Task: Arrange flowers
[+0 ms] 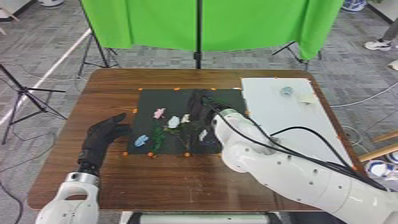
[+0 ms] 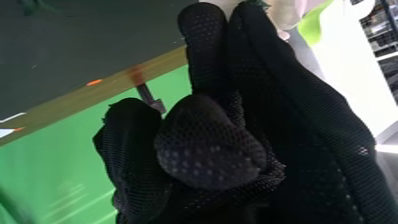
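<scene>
**Flowers lie on a dark mat (image 1: 151,102) and a white panel (image 1: 289,122), the right hand (image 1: 197,106) over the mat**

A brown wooden table (image 1: 187,182) takes up most of the head view, with a bright green cloth (image 1: 258,25) hanging beyond its far edge. The dark mat is near the middle of the tabletop, small orange markers (image 1: 151,154) around its border; the white panel is on the right side of the table.

Both arms come in from the near side. The right arm crosses the lower right part of the table, bringing its black-gloved hand over the upper middle of the mat. Whether that hand is gripping anything, I cannot tell; in the right wrist view, something pale pink (image 2: 284,12) shows close by the glove. The left hand (image 1: 105,134) is just left of the mat, relaxed and apart from the flowers.

On the left part of the mat are green stems (image 1: 158,140), with a blue flower (image 1: 141,140) near the lower left corner. A pink flower (image 1: 160,113) is farther up, and a white flower (image 1: 173,121) is between it and the right hand. On the far part of the white panel, a pale blue flower (image 1: 286,91) lies near a cream flower (image 1: 307,99).
</scene>
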